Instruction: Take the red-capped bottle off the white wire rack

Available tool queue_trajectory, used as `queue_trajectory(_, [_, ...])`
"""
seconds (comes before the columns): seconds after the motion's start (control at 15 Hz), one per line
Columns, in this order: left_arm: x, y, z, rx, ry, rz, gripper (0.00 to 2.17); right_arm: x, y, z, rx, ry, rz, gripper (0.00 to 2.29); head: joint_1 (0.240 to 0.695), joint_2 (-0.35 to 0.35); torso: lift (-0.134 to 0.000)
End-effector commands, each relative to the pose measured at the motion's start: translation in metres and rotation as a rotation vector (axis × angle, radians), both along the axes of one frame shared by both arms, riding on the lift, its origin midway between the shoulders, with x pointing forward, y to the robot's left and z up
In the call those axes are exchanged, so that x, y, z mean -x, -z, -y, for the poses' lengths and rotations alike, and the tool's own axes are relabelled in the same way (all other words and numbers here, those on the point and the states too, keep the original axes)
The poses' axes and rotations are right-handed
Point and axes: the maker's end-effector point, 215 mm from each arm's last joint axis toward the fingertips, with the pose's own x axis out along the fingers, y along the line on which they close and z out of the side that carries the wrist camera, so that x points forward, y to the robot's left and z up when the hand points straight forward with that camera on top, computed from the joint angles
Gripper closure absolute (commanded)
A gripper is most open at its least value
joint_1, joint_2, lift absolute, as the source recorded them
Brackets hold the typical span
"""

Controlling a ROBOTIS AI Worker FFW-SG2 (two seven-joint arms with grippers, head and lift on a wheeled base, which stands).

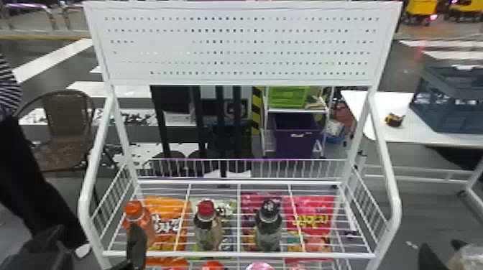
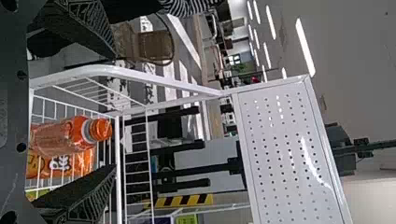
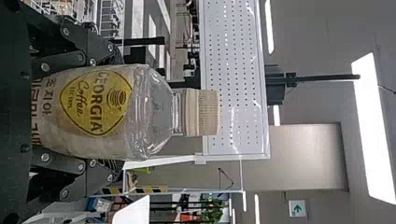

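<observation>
Left claw (image 1: pixel 88 248) that gaped wide and empty near an orange-capped bottle (image 1: pixel 136 220), right claw (image 1: pixel 442 248) that gripped a beige-capped bottle (image 3: pixel 98 112), red-capped bottle (image 1: pixel 207 229) that stood on the white wire rack (image 1: pixel 237 255), between the orange-capped bottle and a black-capped bottle (image 1: pixel 268 226)

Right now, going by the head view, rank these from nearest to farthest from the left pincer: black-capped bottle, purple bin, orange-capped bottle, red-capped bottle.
1. Orange-capped bottle, at the left of the rack, close by the left pincer.
2. Red-capped bottle, left of the rack's middle.
3. Black-capped bottle, right of the rack's middle.
4. Purple bin, beyond the rack.
</observation>
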Motion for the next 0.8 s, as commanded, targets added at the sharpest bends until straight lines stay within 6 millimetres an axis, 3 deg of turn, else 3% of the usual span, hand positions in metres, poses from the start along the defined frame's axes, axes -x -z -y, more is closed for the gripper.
queue_trajectory(0.0, [0.003,0.008,-0.003,-0.014,-0.010,-0.016,0.05,0.000,0.002,0.000,0.000,-0.001,-0.004,1.38,0.499,0.000,0.000])
queue_trajectory(0.13, [0.011,0.025,0.015,0.003,0.014,-0.037,0.05,0.000,0.003,0.001,0.001,0.001,-0.005,1.38,0.499,0.000,0.000])
queue_trajectory(0.33, [0.019,0.072,0.054,0.026,0.062,-0.033,0.05,0.000,0.004,-0.002,-0.007,-0.003,-0.004,1.38,0.499,0.000,0.000])
queue_trajectory(0.4, [0.018,0.074,0.068,0.085,0.072,0.071,0.05,-0.001,0.004,-0.003,-0.009,-0.004,-0.003,1.38,0.499,0.000,0.000])
queue_trajectory(0.6, [0.010,0.119,0.096,0.076,0.093,0.036,0.06,0.000,0.004,-0.005,-0.012,-0.007,-0.004,1.38,0.499,0.000,0.000])
queue_trajectory(0.73, [-0.003,0.134,0.106,0.106,0.101,0.039,0.06,0.001,0.002,-0.005,-0.009,-0.007,0.002,1.38,0.499,0.000,0.000])
